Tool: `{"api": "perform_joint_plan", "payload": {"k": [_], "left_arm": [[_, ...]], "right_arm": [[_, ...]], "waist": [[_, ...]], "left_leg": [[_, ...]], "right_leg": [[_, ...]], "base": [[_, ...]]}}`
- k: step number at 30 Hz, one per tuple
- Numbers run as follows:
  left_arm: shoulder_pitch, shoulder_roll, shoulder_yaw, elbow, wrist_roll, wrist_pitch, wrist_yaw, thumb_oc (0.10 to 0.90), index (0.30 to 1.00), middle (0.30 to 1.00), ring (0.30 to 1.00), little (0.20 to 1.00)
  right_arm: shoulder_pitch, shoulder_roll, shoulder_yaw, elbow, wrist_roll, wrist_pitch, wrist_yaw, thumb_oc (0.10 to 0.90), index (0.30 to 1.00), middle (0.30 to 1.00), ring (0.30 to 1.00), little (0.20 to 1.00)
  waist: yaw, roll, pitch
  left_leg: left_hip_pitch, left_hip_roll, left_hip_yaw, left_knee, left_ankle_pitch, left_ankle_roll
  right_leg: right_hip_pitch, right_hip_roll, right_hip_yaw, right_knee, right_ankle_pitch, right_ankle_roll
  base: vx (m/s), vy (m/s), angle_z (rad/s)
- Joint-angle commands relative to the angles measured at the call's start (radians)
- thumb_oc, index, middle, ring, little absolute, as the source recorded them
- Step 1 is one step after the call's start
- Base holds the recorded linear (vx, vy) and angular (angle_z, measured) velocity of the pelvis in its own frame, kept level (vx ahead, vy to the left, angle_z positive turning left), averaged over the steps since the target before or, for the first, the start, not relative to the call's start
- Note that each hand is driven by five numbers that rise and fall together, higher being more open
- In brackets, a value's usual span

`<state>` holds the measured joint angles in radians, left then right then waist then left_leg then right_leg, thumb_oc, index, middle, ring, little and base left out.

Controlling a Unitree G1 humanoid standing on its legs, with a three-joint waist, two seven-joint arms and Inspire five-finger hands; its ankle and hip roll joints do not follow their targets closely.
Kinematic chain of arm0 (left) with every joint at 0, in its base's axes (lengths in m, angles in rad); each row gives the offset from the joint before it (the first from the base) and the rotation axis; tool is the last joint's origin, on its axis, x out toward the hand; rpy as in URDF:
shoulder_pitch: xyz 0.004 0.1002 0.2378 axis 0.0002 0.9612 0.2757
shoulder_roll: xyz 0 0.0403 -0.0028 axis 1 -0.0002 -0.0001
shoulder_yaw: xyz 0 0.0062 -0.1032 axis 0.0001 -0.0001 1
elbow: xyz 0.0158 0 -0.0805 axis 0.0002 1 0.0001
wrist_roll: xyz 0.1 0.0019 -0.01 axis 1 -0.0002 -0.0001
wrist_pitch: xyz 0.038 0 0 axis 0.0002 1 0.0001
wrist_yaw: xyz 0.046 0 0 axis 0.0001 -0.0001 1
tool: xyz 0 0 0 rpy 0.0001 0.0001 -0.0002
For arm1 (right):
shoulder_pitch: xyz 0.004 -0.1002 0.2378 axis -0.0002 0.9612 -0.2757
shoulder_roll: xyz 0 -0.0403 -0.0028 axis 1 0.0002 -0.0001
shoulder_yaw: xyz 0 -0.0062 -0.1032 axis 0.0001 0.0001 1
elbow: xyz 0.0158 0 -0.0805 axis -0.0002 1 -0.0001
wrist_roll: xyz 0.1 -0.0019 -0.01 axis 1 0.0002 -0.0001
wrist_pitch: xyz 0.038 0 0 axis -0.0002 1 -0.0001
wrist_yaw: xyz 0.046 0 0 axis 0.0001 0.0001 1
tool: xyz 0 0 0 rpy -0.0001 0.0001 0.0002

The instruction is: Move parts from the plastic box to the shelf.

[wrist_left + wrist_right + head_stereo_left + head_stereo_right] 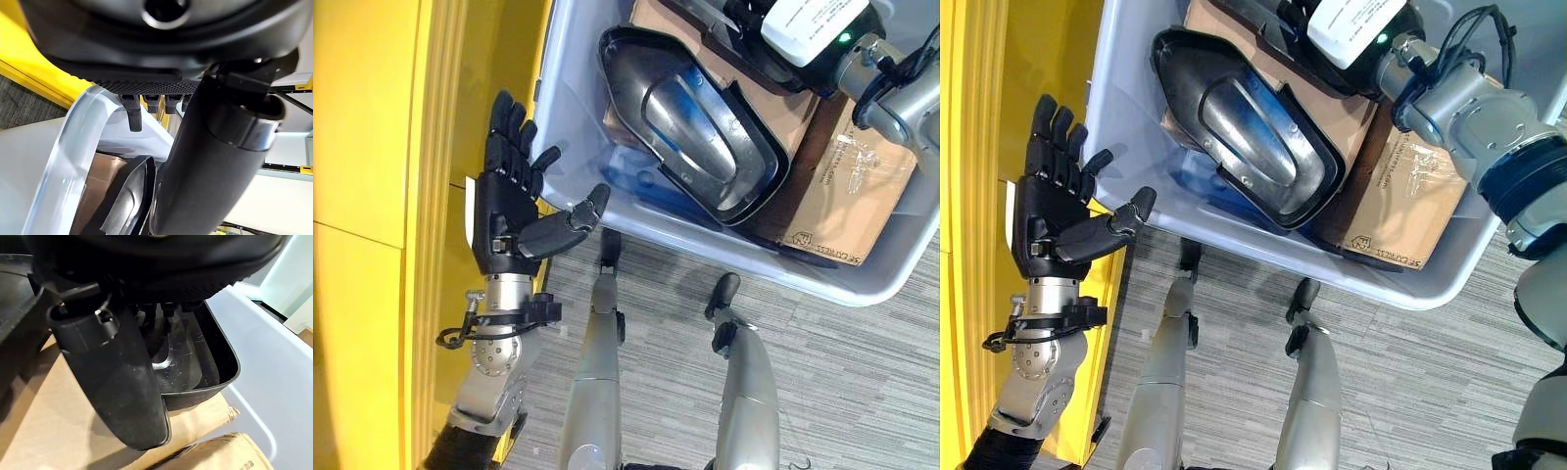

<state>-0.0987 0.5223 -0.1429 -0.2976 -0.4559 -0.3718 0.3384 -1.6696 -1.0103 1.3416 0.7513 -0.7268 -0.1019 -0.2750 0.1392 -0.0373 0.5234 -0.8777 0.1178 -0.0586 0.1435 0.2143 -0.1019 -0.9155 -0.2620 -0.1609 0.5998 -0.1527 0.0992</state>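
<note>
Left eye view shows the black part lying in the plastic box. My right robot hand reaches in above it, but I cannot tell its grasp. My left robot hand is spread open beside the box wall. I judge the picking step; next I must close on the part's rim.

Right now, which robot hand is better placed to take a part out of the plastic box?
Probably the right robot hand: it is already inside the plastic box, over a black part. The left robot hand is open outside the box's rim.

Grey striped carpet floor (yellow upright panel alongside, at left)
</note>
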Motion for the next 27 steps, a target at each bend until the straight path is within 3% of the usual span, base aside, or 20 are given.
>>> {"api": "perform_joint_plan", "payload": {"k": [1,2,3,4,14,18,19,27], "left_arm": [[0.009,0.045,0.063,-0.130,0.034,-0.082,0.022,0.900,1.000,1.000,1.000,1.000],[0.010,0.044,0.061,-0.129,0.035,-0.082,0.023,0.900,1.000,1.000,1.000,1.000],[0.009,0.046,0.060,-0.128,0.035,-0.081,0.023,0.900,1.000,1.000,1.000,1.000],[0.008,0.050,0.058,-0.127,0.036,-0.081,0.023,0.900,1.000,1.000,1.000,1.000],[-0.003,0.044,0.050,-0.119,0.038,-0.084,0.026,0.900,1.000,1.000,1.000,1.000],[-0.018,0.021,0.041,-0.109,0.043,-0.083,0.035,0.900,1.000,1.000,1.000,1.000],[-0.028,0.016,0.035,-0.104,0.040,-0.081,0.038,0.900,1.000,1.000,1.000,1.000],[-0.063,0.029,0.013,-0.090,0.058,-0.065,0.038,0.900,1.000,1.000,1.000,1.000]], "right_arm": [[-0.119,-0.032,0.058,0.070,-0.032,0.037,-0.008,0.900,1.000,1.000,1.000,1.000],[-0.112,-0.034,0.058,0.078,-0.033,0.037,-0.007,0.900,1.000,1.000,1.000,1.000],[-0.108,-0.034,0.058,0.081,-0.034,0.038,-0.004,0.827,0.898,0.898,0.898,0.898],[-0.103,-0.034,0.058,0.090,-0.040,0.039,-0.002,0.400,0.300,0.300,0.300,0.300],[-0.043,-0.033,0.058,0.133,-0.073,0.037,0.007,0.400,0.300,0.300,0.300,0.300],[-0.046,-0.040,0.058,0.093,-0.072,0.037,-0.016,0.400,0.300,0.300,0.300,0.300],[-0.047,-0.044,0.058,0.066,-0.075,0.036,-0.025,0.400,0.300,0.300,0.300,0.300],[-0.055,-0.100,0.058,-0.094,-0.088,0.023,-0.055,0.400,0.300,0.300,0.300,0.300]], "waist": [[0.045,-0.024,-0.003],[0.044,-0.023,-0.003],[0.046,-0.024,-0.003],[0.048,-0.025,-0.003],[0.055,-0.016,-0.003],[0.048,-0.009,-0.003],[0.047,-0.005,-0.003],[0.036,-0.017,-0.003]], "left_leg": [[0.032,0.005,-0.005,0.125,-0.211,-0.009],[0.030,0.004,-0.005,0.125,-0.211,-0.008],[0.030,0.004,-0.006,0.123,-0.210,-0.008],[0.028,0.004,-0.007,0.123,-0.210,-0.008],[0.033,-0.001,-0.011,0.122,-0.209,-0.007],[0.047,-0.001,-0.010,0.119,-0.206,-0.006],[0.037,-0.001,-0.007,0.119,-0.183,0.000],[0.130,0.005,-0.005,0.083,-0.176,-0.005]], "right_leg": [[0.119,0.019,0.012,-0.146,0.030,0.036],[0.116,0.019,0.013,-0.141,0.028,0.035],[0.113,0.018,0.012,-0.139,0.026,0.036],[0.110,0.018,0.013,-0.134,0.025,0.035],[0.100,0.018,0.017,-0.117,0.016,0.036],[0.114,0.023,0.019,-0.120,0.020,0.035],[0.108,0.022,0.007,-0.122,0.041,0.029],[0.199,0.024,-0.010,-0.143,0.044,0.033]], "base": [[0.02,-0.003,0.06],[0.00,0.000,0.00],[0.00,0.000,0.00],[0.00,0.000,0.00],[0.00,0.000,0.00],[-0.03,0.010,0.00],[-0.11,0.029,-0.02],[-0.03,0.005,0.01]]}}
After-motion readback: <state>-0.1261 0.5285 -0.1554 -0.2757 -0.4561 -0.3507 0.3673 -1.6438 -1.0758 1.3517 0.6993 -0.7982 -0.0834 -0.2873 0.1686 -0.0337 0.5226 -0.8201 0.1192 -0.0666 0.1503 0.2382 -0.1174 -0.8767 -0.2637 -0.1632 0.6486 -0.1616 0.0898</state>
